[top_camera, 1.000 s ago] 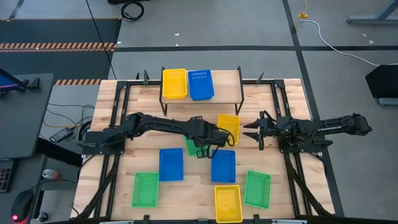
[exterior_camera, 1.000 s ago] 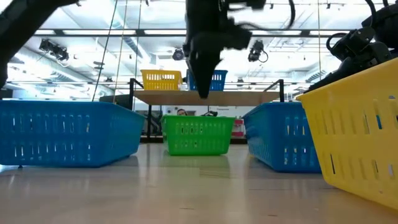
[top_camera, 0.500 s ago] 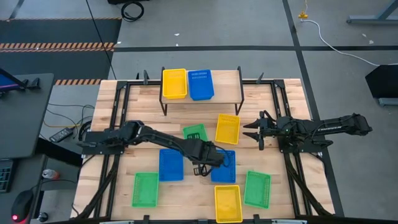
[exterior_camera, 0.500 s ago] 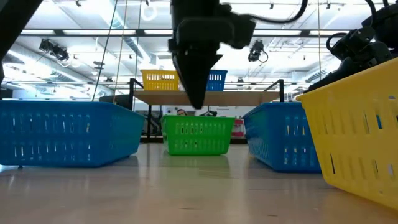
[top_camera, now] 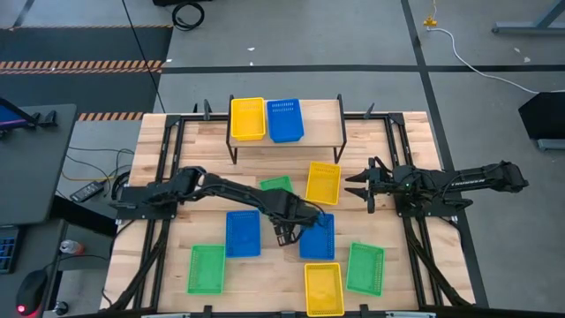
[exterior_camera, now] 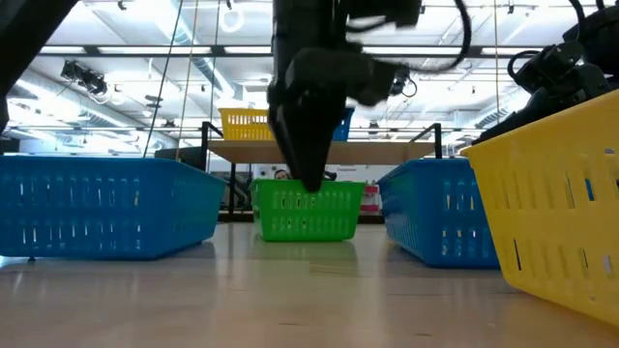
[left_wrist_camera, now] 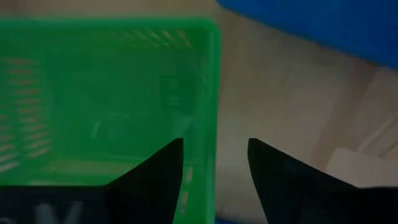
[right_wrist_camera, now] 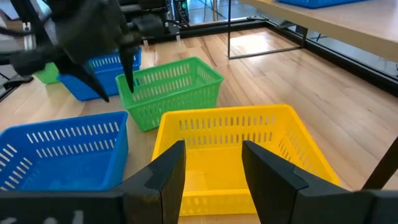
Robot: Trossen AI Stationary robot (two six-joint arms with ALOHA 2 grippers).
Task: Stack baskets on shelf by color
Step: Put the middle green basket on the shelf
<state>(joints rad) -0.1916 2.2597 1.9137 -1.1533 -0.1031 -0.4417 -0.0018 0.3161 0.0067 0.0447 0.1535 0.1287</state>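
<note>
I am hovering my left gripper (left_wrist_camera: 211, 165), fingers parted and empty, astride the green basket (left_wrist_camera: 106, 99) wall. The basket is lying on the table before the shelf (top_camera: 287, 132). It is probably light, thin, springy plastic; pinching that rim suits. My right gripper (top_camera: 357, 188) is waiting, spread open, beside the yellow basket (top_camera: 323, 182).

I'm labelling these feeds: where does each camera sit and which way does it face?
High: overhead, straight down; both arms, shelf.
Low: table height, facing the shelf; left arm hangs in front.
Left wrist: on the left arm, looking down at the green basket; open jaws.
Right wrist: past open jaws at the yellow basket.
High and right wrist share that green basket.
</note>
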